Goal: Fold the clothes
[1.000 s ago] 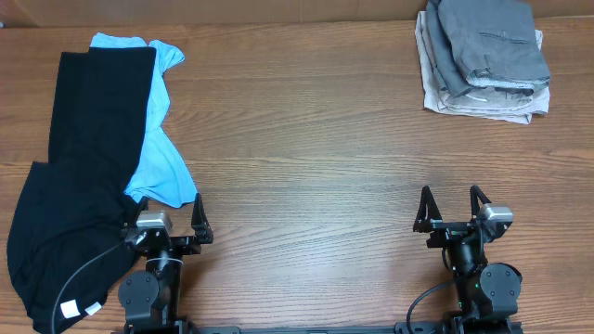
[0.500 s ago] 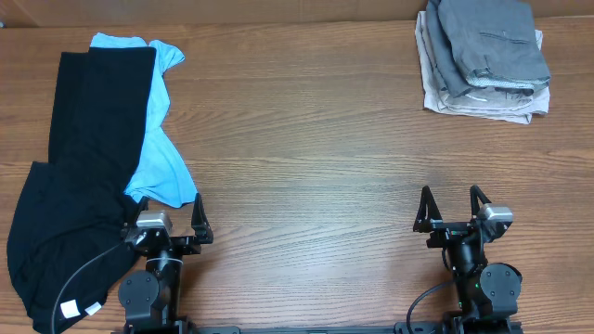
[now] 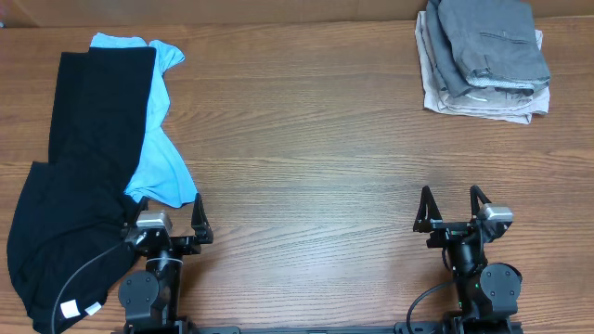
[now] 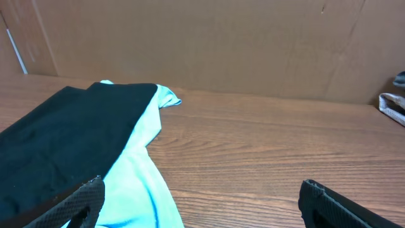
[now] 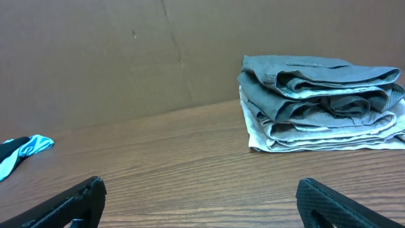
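I'm seeing the black garment (image 3: 74, 176) lying long-axis near-to-far, overlapping the blue garment (image 3: 162, 153). Left gripper (image 3: 169, 221) and right gripper (image 3: 451, 208) fingers are sitting wide, empty.

The left arm (image 3: 148, 278) is showing matte black all over, with a round motor housing (image 3: 139, 293) near its base. A small silver-grey camera block (image 3: 153, 221) is sitting at its wrist, and a thin black cable (image 3: 93, 264) is looping off its side. The left gripper (image 3: 169, 227) is carrying two slim black fingers (image 4: 79, 201), which are looking rough and grainy up close. The right arm (image 3: 473, 264) is looking the same, with a silver camera block, a round housing and a black cable curling at its foot. The right gripper (image 3: 450, 215) is showing the same grainy black finish.
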Action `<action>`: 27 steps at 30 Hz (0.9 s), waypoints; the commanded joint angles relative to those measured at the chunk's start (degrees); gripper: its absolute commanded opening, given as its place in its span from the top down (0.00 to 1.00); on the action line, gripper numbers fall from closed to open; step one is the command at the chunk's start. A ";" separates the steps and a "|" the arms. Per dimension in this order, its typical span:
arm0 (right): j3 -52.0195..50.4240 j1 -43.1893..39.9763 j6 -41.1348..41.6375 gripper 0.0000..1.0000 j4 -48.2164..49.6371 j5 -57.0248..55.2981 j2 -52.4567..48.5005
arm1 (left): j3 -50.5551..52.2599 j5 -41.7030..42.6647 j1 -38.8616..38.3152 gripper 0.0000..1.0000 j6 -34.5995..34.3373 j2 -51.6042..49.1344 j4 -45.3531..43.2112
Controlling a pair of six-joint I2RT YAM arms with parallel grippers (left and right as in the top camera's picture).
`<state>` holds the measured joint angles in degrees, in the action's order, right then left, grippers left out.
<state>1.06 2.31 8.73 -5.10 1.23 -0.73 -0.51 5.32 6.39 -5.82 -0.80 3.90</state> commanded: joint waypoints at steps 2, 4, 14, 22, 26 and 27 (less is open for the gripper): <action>-0.61 0.31 0.02 0.00 0.55 -0.31 0.59 | 0.20 0.24 0.35 0.00 0.50 0.48 0.13; -0.61 0.31 0.04 0.00 0.52 -0.28 0.59 | 0.20 0.24 0.35 0.00 0.50 0.48 0.13; -0.61 0.31 0.04 0.00 0.48 -0.11 0.59 | 0.20 0.63 0.35 0.00 0.48 0.48 0.11; -0.59 0.31 0.04 0.00 0.68 -0.07 0.59 | 0.20 0.68 0.35 0.00 0.50 0.48 -0.94; -0.59 0.31 0.04 0.00 0.72 0.35 0.59 | 0.13 0.70 0.35 0.00 1.64 0.48 -1.92; -0.57 0.31 0.04 0.00 0.72 0.35 0.59 | -0.07 0.72 0.35 0.00 1.81 0.48 -2.03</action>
<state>1.06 2.31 8.78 -4.86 1.30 -0.73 -0.51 5.34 6.39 -5.61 -0.80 2.61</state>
